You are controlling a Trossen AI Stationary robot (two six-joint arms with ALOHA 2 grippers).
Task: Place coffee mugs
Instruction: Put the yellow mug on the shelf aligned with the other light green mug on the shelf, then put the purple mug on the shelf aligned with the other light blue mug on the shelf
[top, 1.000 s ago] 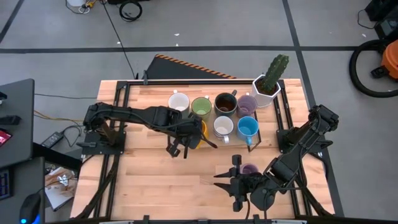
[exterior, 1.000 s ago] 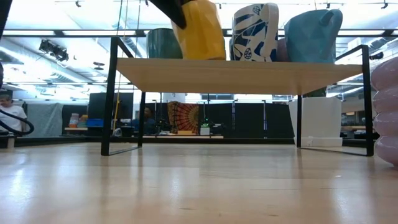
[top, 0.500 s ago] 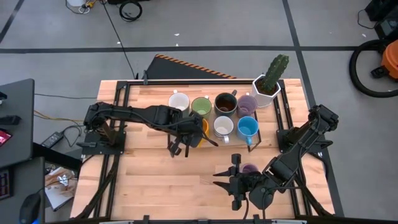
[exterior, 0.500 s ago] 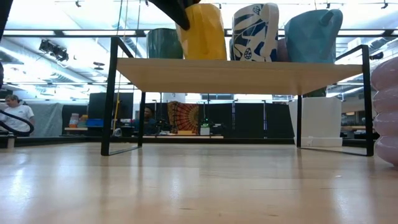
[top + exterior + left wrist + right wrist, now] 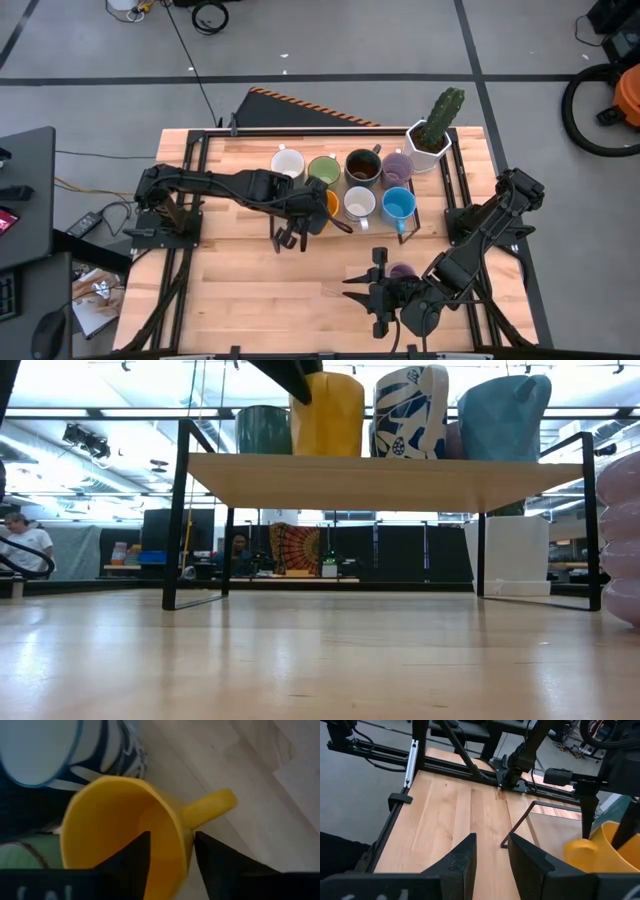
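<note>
the left gripper (image 5: 289,238) sits left of centre in the high view, at the orange mug (image 5: 325,210) on the left end of the front row of a raised wooden shelf (image 5: 385,482). in the left wrist view its two dark fingers (image 5: 131,859) straddle the mug's wall, one inside the cup and one outside by the handle, with a sliver of space showing on each side, so the pincer looks slightly spread rather than pinching. in the low view the orange mug stands upright on the shelf, top centre of the frame, with a dark finger over its upper left edge. the other mugs on the shelf, seen from above just above centre: a white mug (image 5: 288,162), a green mug (image 5: 323,171), a brown mug (image 5: 362,167) and a purple mug (image 5: 398,168) in the back row, then a white mug with a blue pattern (image 5: 359,204) and a blue mug (image 5: 398,205) beside the orange one in front. a cactus pot (image 5: 432,135) stands at the upper right of the table (image 5: 240,290). the right gripper (image 5: 372,287) waits near the lower middle of the high view, its fingers (image 5: 461,856) a little apart with nothing seen between them; a second purple mug (image 5: 402,272) rests on the table just beside that arm, and shows at the right edge of the low view. in the low view, people show far back in the room at the left.
</note>
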